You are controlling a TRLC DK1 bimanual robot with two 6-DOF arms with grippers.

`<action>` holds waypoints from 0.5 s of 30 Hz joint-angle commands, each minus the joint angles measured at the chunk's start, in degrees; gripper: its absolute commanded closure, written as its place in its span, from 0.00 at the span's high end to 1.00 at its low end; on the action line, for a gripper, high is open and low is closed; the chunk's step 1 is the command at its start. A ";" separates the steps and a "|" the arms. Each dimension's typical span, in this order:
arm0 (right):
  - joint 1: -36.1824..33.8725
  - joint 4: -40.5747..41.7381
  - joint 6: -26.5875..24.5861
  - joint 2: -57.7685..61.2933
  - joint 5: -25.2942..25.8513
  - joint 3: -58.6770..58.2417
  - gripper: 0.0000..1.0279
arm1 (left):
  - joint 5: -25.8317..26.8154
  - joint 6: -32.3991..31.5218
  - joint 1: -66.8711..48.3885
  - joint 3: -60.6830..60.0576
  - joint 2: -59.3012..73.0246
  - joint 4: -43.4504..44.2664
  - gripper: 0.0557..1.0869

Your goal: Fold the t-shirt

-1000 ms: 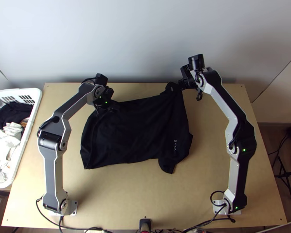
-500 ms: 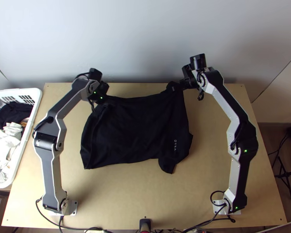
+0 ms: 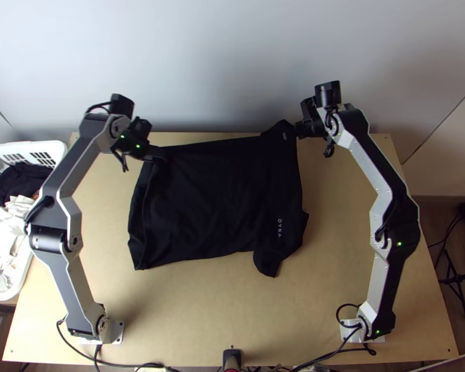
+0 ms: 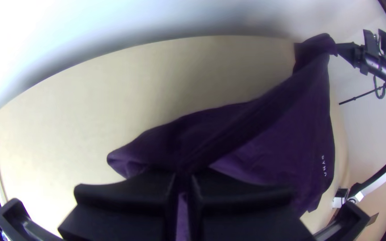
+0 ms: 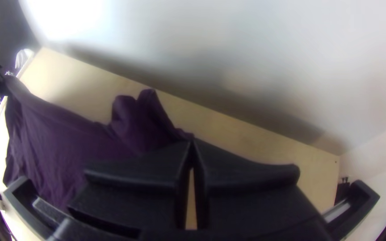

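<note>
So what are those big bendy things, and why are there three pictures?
They're two robot arms on a wooden table. One picture looks down from high above; each of the others comes from a little camera on an arm's wrist, so that arm's gripper looks huge. A dark t-shirt lies mostly spread out. The left gripper pinches it near one far corner, and the right gripper holds it near the other. At the side there's a white basket of clothes.

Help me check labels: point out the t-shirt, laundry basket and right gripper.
T-shirt (image 3: 214,198): top view, middle of its body.
Laundry basket (image 3: 51,146): top view, its rim.
Right gripper (image 5: 192,142): right wrist view, between fingertips.
</note>
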 commanded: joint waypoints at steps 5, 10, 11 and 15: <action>-0.02 -0.35 0.37 -5.06 -0.02 -1.17 0.03 | 7.37 0.08 3.26 -0.03 -5.75 -5.73 0.06; -0.02 -0.35 0.37 -8.05 -0.02 -2.66 0.03 | 8.69 0.34 3.43 -1.00 -6.89 -8.19 0.10; -0.02 -0.35 0.37 -8.58 -0.02 -2.92 0.03 | 8.69 0.43 3.43 -1.53 -7.24 -8.19 0.10; -0.20 -0.35 0.37 -10.42 -0.02 -3.98 0.03 | 8.69 0.95 3.69 -3.64 -8.21 -8.02 0.10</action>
